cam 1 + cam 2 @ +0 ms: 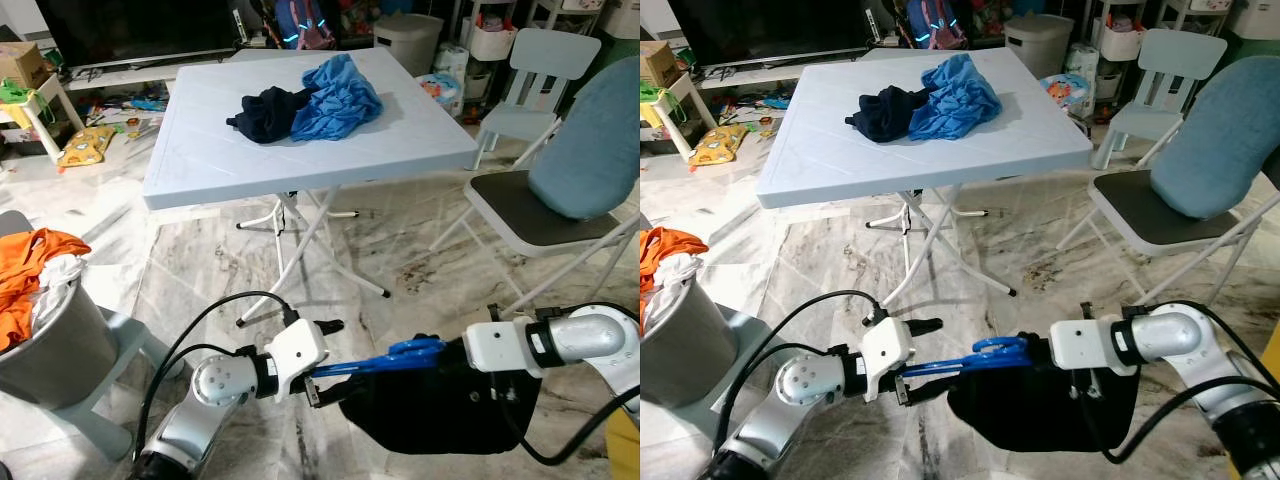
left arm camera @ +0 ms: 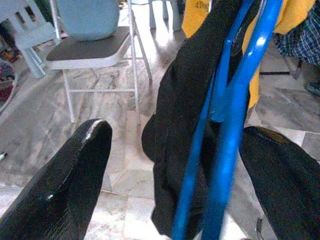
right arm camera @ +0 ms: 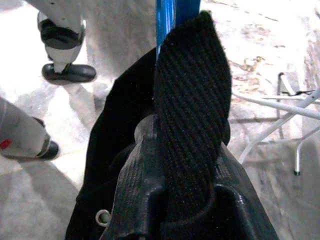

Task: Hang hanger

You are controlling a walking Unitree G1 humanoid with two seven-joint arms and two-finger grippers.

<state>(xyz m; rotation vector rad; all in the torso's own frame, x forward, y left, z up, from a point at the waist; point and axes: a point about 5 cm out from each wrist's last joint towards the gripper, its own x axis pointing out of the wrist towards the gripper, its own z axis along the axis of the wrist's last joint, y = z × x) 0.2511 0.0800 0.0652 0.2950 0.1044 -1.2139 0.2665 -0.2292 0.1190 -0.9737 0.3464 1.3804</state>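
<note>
blue hanger (image 1: 385, 358) partly hidden under black garment (image 1: 440, 410), laundry basket (image 1: 50, 340) cut off at edge

The hanger (image 1: 385, 361) is bright blue, and the garment (image 1: 440, 405) draped on it is black. On the pale blue worktop (image 1: 200, 150) lie a navy cloth (image 1: 265, 112) and a blue cloth (image 1: 338, 97). The floor (image 1: 420, 270) is marbled grey and white. An orange cloth (image 1: 25, 270) tops the grey bin (image 1: 50, 345).
</note>
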